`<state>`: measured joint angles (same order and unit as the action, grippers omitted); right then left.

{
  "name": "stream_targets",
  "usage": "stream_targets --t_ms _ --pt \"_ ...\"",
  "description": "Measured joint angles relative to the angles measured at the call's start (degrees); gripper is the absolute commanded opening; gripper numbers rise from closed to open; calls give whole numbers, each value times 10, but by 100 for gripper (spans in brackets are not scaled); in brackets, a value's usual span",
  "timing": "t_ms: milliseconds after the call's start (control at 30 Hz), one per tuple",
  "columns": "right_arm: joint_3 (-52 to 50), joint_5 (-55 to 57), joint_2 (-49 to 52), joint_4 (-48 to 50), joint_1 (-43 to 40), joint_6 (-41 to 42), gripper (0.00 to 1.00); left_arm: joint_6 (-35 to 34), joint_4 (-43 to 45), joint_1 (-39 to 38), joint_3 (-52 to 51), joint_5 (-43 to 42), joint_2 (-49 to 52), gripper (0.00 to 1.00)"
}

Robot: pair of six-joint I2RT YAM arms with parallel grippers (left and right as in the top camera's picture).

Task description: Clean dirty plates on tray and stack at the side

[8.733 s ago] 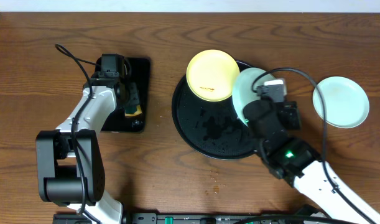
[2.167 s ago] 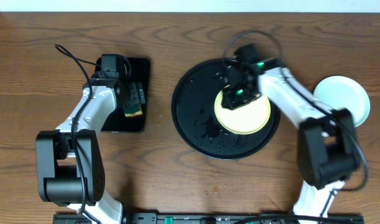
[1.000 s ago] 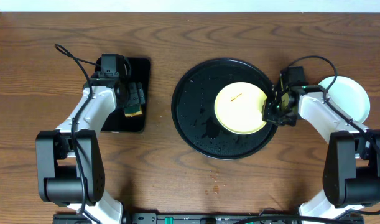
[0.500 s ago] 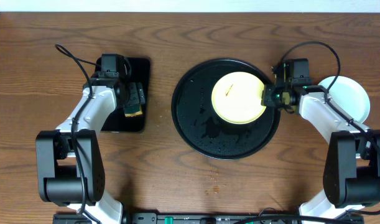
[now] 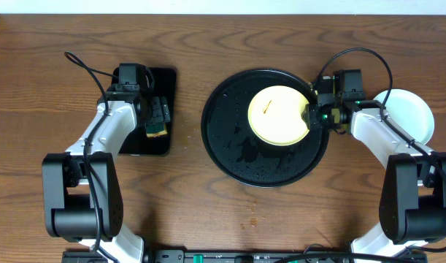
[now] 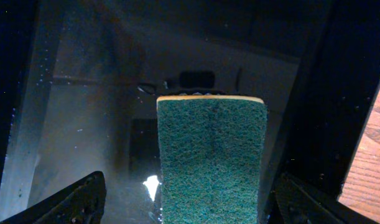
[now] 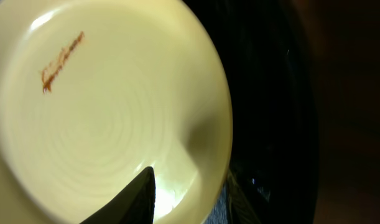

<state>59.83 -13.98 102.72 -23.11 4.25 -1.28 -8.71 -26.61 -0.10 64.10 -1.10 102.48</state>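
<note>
A pale yellow plate with a brown smear lies on the right half of the round black tray. My right gripper stands at its right rim, open. In the right wrist view one finger hovers over the plate's inside and the other sits outside the rim, with a gap at the rim. A pale mint-white plate rests on the table right of the tray; I cannot tell if it is a stack. My left gripper hangs open over a green sponge.
The sponge lies in a small rectangular black tray at the left, wet and shiny in the left wrist view. Water drops cover the round tray's bare floor. Small crumbs dot the wooden table near the front.
The right gripper slid the yellow plate toward the back of the tray, then its jaws parted at the rim. The left arm has not moved.
</note>
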Motion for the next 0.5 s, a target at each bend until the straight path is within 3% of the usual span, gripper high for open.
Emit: stream_targets --t_ms 100,300,500 --pt "0 17 0 -17 0 17 27 0 0 0 0 0 0 88" --pt "0 44 0 -45 3 127 27 0 0 0 0 0 0 88" --pt "0 59 0 -36 33 179 24 0 0 0 0 0 0 88"
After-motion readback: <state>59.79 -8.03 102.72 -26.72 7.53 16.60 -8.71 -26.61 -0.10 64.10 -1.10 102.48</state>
